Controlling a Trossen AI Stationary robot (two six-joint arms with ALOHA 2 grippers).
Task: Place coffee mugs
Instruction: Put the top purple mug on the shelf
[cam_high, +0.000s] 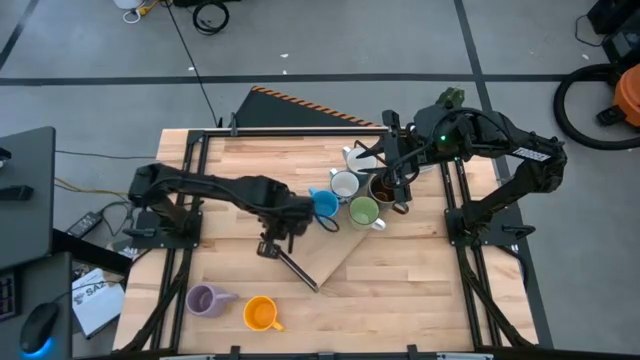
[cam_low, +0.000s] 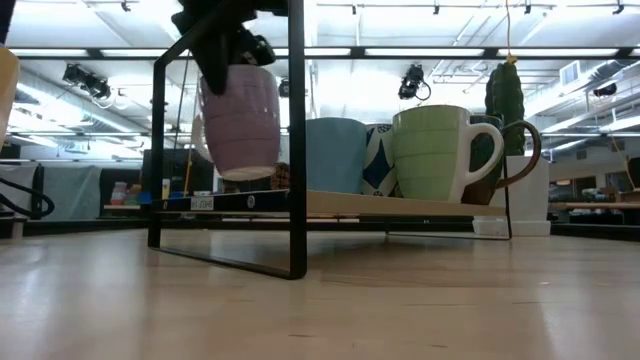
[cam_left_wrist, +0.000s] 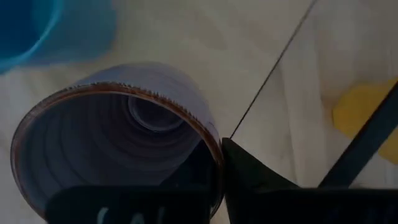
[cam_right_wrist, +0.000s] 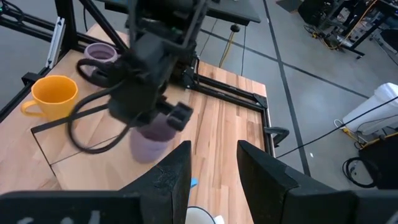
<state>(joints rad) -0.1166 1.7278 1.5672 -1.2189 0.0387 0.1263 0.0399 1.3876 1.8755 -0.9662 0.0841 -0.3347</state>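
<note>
We judge the task about half done: blue (cam_high: 324, 203), white (cam_high: 344, 185), green (cam_high: 363, 211) and brown (cam_high: 384, 189) mugs stand clustered on the low rack (cam_high: 330, 255), while a purple mug (cam_high: 203, 300) and an orange mug (cam_high: 260, 313) wait on the surface (cam_high: 400, 290) near its front edge. Our left hand (cam_high: 291, 222) is clenched on another purple mug (cam_low: 240, 120), ribbed, glossy, dark-rimmed, held just above the rack beside the blue one. Our right hand (cam_high: 398, 180) hovers released over the cluster.
</note>
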